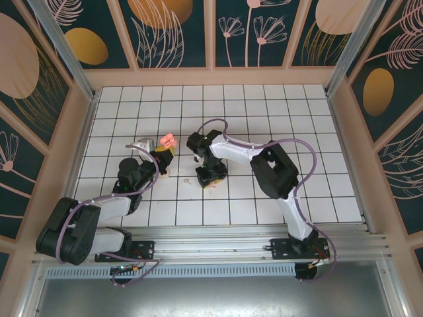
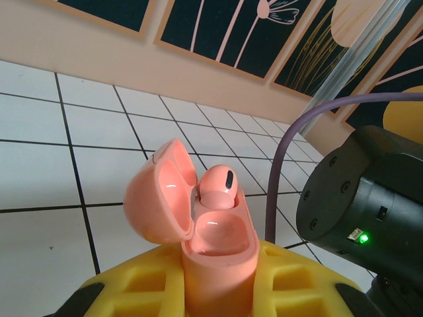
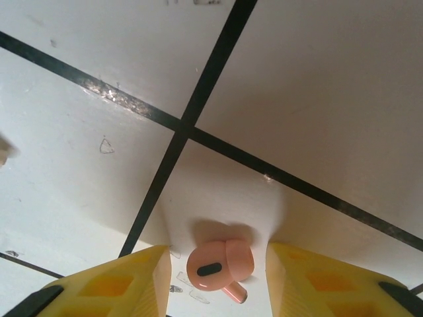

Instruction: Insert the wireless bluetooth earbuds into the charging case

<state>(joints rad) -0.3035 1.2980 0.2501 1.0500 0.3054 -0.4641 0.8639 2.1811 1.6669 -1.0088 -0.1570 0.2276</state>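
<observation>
One earbud [image 3: 215,267] between right gripper's [image 3: 215,256] jaws

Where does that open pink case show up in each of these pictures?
Top view: the charging case, lid open, left of centre, gripped by the left claw.
Left wrist view: bottom centre, upright, a seated earbud inside.
Right wrist view: a loose earbud lies between the fingers of the right claw.
Shared landmark: the white tiled floor with black lines.

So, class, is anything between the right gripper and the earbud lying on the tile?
Nothing visible blocks it. The earbud lies on bare white tile between the yellow fingers of the right gripper, with open gaps on both sides and only tiny flecks beside it.
</observation>
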